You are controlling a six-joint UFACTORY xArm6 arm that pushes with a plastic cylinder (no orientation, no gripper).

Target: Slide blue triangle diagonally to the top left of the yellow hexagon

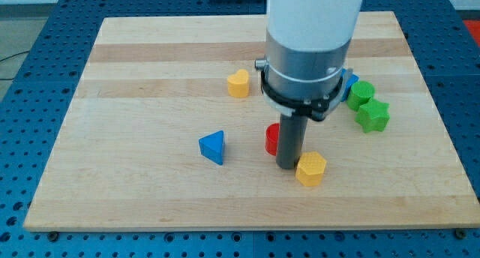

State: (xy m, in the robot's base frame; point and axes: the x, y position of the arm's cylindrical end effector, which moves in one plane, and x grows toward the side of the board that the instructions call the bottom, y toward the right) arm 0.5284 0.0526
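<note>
Camera view: the only view; everything below was read from it.
Board: a pale wooden board lay on a blue perforated table and filled most of the view.
Arm: a wide white and grey arm came down from the view's top, ending in a straight dark rod.
My tip: it rested on the board just left of the yellow hexagon, seemingly touching it or nearly so, with the red block right behind the rod.
Pincer: the arm carried none, only the rod, so there was no wide or narrow state to tell and nothing was held.
Blue triangle: it sat left of centre, in the lower half of the board, well to the view's left of my tip and apart from every other block.
Yellow hexagon: it lay toward the view's bottom, right of the blue triangle and slightly lower.
Red block: partly hidden by the rod, shape not clear.
Yellow block: it stood alone toward the view's top, heart-like in outline.
Green blocks: two sat together at the view's right, the lower one star-like.
Blue block: only a sliver showed behind the arm, beside the green pair.
</note>
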